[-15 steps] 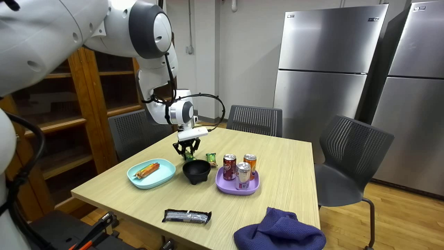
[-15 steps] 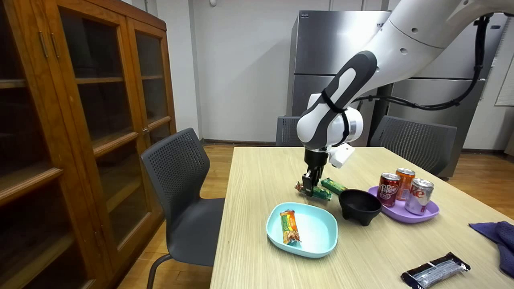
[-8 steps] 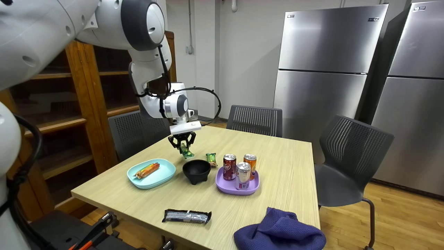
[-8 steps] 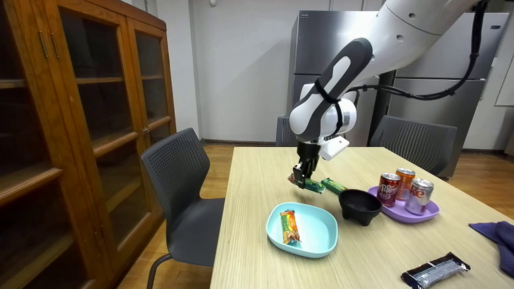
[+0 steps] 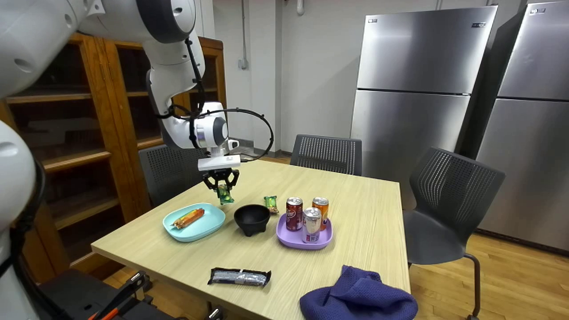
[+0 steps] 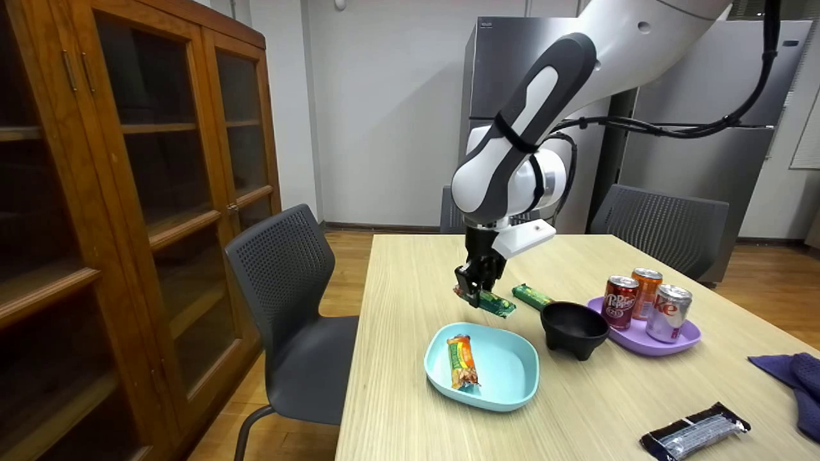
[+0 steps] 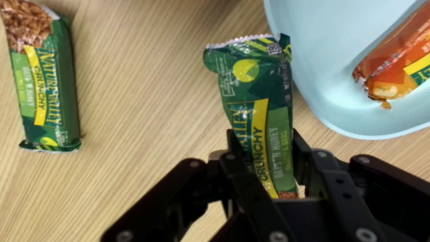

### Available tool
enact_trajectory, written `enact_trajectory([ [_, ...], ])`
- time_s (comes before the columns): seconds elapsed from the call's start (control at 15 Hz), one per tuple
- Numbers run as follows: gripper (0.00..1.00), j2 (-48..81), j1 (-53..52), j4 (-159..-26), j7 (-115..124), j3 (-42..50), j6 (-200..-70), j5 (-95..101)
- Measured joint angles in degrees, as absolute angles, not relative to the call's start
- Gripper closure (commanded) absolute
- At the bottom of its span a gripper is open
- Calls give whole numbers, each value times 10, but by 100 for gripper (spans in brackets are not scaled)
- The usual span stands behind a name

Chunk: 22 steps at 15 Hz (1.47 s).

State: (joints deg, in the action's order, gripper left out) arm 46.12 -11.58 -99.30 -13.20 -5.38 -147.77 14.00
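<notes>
– One black two-fingered gripper (image 7: 264, 144), clamped narrow around a long green-wrapped snack bar (image 7: 257, 104)! It's held above the pale wood-topped table (image 6: 410, 288), near the rounded pale-blue plate (image 7: 322, 67).

– And what worries you?

– The grip! It sits toward the bar's brown end, so the long free end could swivel if that slick film slips. Squeeze harder and it might crack. Cross low, and the tip could clip the plate's rim, or come down on the orange-wrapped bar (image 7: 396, 64) lying inside.

– Right, lettering! Held bar: "CRUNCHY" on yellow, "OATS 'N HONEY" beside it, "190" in a tiny box, the brand partly covered down to "ALLEY".

– A second green-wrapped bar (image 7: 45, 90), lying on the table, spells it out: "NATURE VALLEY", "CRUNCHY"!

– Farther out, on the rounded purple tray (image 6: 634, 343), a dark-red can (image 6: 619, 302) shouts "Dr Pepper"; the silver can (image 6: 668, 314) gives only a red "ke"; the orange can (image 6: 646, 291) I can't read.

– And those tall stainless-steel refrigerators (image 5: 409, 133) at the back?

– Badges (image 5: 478, 25) up there, but too small to read!
</notes>
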Motion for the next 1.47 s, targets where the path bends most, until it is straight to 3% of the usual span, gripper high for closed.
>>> enact_trajectory([
  [0.67, 88, 407, -124, -1113, -52, -53, -1486, 134],
  [1.47, 88, 406, -124, -1153, -44, -64, -1492, 105],
])
